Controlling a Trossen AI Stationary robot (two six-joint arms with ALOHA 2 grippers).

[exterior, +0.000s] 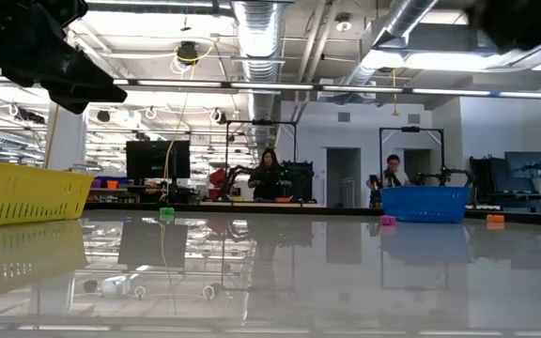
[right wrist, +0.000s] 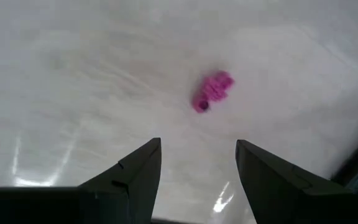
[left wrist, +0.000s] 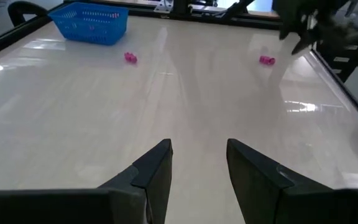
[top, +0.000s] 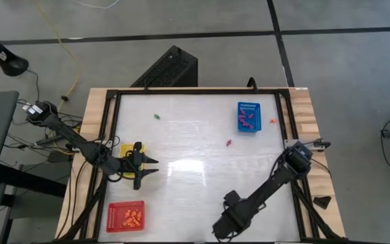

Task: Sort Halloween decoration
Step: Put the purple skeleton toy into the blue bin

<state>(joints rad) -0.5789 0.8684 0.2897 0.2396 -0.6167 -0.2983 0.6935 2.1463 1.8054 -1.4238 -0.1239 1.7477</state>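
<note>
My left gripper (top: 149,165) (left wrist: 197,147) hovers open beside the yellow tray (top: 124,152), pointing toward the table's right. My right gripper (top: 222,229) (right wrist: 197,144) is open near the table's near edge, with a purple piece (right wrist: 213,91) lying on the table just ahead of its fingers; the left wrist view shows that piece (left wrist: 266,60) next to the right arm. Another purple piece (top: 228,143) (left wrist: 130,57), a green piece (top: 157,116) (exterior: 166,213) and an orange piece (top: 273,121) (exterior: 495,220) lie loose on the table.
The red tray (top: 125,215) at the near left holds several orange pieces. The blue tray (top: 248,116) (exterior: 424,202) at the far right holds a few purple ones. A black frame (top: 114,129) borders the white table. People stand in the room beyond.
</note>
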